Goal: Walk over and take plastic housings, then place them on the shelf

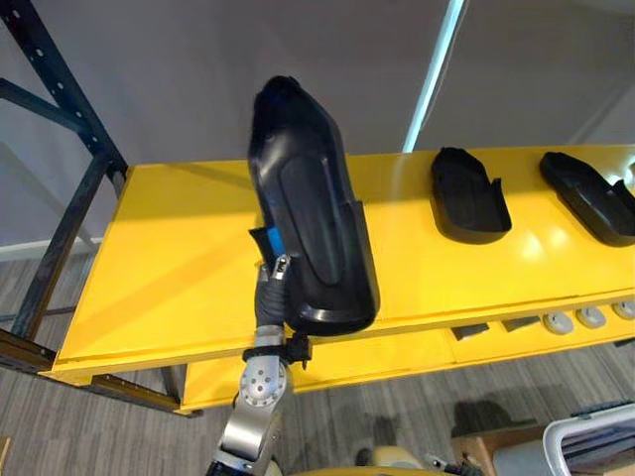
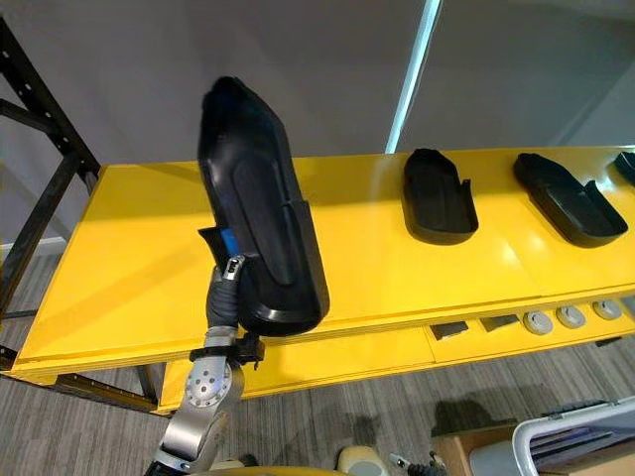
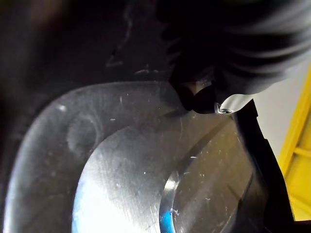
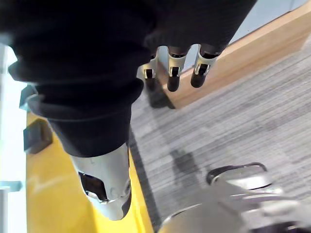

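Left eye view, starting closest to me: my left hand (image 1: pixel 272 293) comes up from below and disappears behind the black housing (image 1: pixel 313 218), so I honestly can't tell what its grip looks like. The left wrist view just gives me the shell's shiny surface, right up against the dark cover. My right hand (image 4: pixel 173 63) hangs over the grey floor, fingers (image 4: pixel 200 68) loose and straight, carrying nothing.

The housing is up in the air over the front part of the yellow shelf (image 1: pixel 169 258), not set down yet. Its hollow inner side is toward the camera. The long axis runs up and away from me: the rounded lower end sits over the shelf's front edge, and the narrower end tips up toward the wall and a bit left.

My guess on handling: it's a stiff moulded shell, probably light for its size. It's glossy though, so I'd expect it to slide in the hand. It's also long and I'm holding it low, so the far end could swing. I'd take hold on the rim near the middle.

Further back on the shelf, well to the right, a second housing (image 1: pixel 468 195) and a third housing (image 1: pixel 590 198) lie flat, hollow side up, running roughly front to back.
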`<state>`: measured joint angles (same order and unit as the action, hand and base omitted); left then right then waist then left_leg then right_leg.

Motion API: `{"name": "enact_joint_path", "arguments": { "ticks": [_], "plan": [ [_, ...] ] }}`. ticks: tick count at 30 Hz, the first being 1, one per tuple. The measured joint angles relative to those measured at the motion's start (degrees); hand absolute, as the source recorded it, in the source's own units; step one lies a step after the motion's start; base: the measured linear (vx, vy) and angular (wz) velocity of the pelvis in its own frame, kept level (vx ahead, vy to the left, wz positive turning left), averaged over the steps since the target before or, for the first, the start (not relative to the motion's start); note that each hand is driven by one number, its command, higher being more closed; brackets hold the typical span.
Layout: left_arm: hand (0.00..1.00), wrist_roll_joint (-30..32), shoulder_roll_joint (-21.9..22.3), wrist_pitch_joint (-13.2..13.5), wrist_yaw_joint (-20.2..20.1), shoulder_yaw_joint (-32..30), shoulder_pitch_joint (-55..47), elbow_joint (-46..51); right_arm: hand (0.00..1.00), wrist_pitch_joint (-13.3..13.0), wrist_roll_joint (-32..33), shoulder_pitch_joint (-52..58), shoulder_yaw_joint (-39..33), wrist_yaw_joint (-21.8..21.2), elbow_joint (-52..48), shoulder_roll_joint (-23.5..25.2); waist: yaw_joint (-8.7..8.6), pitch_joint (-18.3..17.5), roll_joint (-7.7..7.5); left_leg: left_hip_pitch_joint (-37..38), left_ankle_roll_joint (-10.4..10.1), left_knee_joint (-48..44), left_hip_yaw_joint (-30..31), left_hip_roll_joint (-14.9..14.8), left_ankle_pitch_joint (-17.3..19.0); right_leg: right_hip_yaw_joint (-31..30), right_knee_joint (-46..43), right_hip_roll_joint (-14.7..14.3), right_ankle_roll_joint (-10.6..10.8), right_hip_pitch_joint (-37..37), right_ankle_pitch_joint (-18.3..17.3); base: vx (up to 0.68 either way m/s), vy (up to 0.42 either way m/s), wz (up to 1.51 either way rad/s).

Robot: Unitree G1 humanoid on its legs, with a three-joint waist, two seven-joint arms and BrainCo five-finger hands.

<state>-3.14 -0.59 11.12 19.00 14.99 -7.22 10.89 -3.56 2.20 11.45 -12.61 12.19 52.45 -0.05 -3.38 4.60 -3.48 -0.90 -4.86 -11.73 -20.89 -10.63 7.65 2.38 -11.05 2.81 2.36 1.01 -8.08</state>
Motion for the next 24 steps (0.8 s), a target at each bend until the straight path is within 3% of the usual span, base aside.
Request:
{"name": "enact_joint_path", "arguments": {
  "ticks": [3, 8, 13, 15, 24],
  "plan": [
    [1.0, 1.66, 0.54, -0.7, -0.02, -0.4, 0.0, -0.01, 0.0, 0.05, -0.04, -0.51, 0.05, 0.01, 0.01, 0.19, 0.84, -0.35, -0.08, 1.33, -0.23, 1.66, -1.49, -0.45, -0.62, -1.17, 2.27, -0.69, 0.15, -0.7, 2.23, -0.01, -0.005, -0.28],
    [1.0, 4.41, 0.41, -2.04, 0.18, -3.79, 0.17, -0.88, 0.0, 0.19, -0.16, -0.14, 0.04, 0.0, 0.18, 0.25, 0.83, -1.08, -0.8, 1.83, 0.15, 2.67, -2.82, -0.18, -1.12, -2.14, 5.36, -0.51, 0.42, -1.54, 4.1, -0.06, 0.005, -0.13],
    [1.0, 6.3, -2.61, -5.26, 1.39, -10.4, 6.65, -12.0, 0.0, 0.58, -0.78, 0.32, 0.04, -0.2, 0.54, -0.35, 0.59, -2.9, 0.01, 5.18, 0.46, 11.6, -3.54, 2.33, -6.91, -1.91, 7.59, 0.17, 0.32, -1.75, 5.75, -0.12, -0.005, -0.01],
    [1.0, 7.39, -4.62, -6.56, 2.54, -13.43, 10.27, -17.09, 0.0, 0.85, -0.82, 0.22, -0.23, -0.99, 0.69, -0.56, -0.81, -3.05, 0.99, 6.78, 0.36, 16.78, -3.1, 3.23, -9.78, -0.79, 8.62, 0.02, 0.08, -1.61, 6.17, -0.15, -0.017, 0.18],
    [1.0, 8.32, -11.59, -10.03, 3.54, -17.73, 23.04, -33.79, 0.0, 1.5, -2.36, -0.1, -0.42, -2.45, 2.6, -1.5, -2.11, -2.7, 1.14, 4.68, 0.06, 17.61, -2.6, 3.66, -10.05, -0.53, 11.33, -0.51, -0.13, -0.54, 7.0, -0.05, -0.01, -0.01]
  ]
}}
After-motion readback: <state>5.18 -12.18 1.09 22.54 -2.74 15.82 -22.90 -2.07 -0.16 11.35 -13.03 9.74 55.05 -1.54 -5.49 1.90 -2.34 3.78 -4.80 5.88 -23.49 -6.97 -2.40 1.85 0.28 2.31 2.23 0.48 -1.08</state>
